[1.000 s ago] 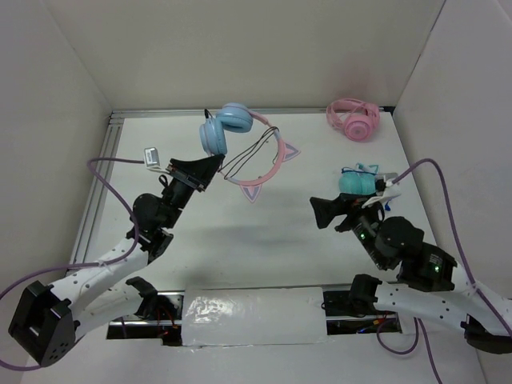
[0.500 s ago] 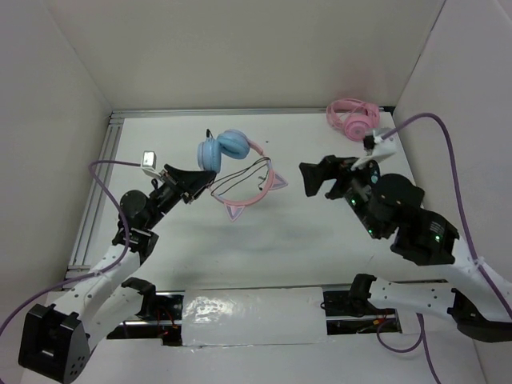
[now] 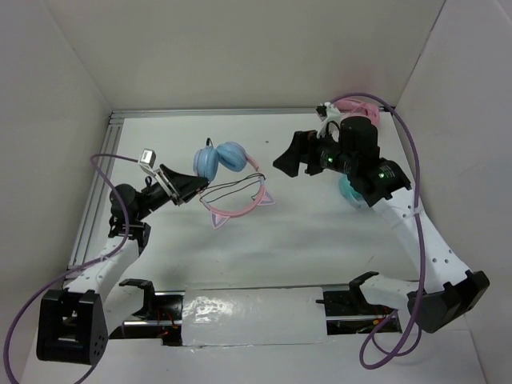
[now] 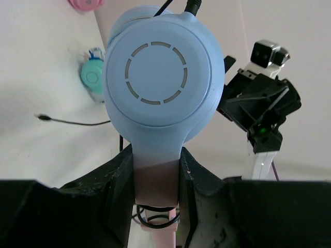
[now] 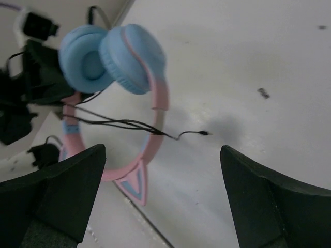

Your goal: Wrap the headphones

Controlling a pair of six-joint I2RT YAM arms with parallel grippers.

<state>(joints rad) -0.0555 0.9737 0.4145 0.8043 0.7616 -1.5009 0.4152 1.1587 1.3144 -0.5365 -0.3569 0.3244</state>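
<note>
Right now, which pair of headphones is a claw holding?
The blue-cupped cat-ear headphones, clamped in the left claw; the all-pink pair and teal pair lie ungripped.

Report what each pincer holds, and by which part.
Left pincer clamps the headphones by the headband arm below one ear cup. Right pincer open, holding nothing.

Front-ctr table (image 3: 288, 240) open, headphones (image 3: 230, 157) mid-air left of ctr — blocking, teal set (image 3: 349, 192) under right arm (image 3: 416, 228)
</note>
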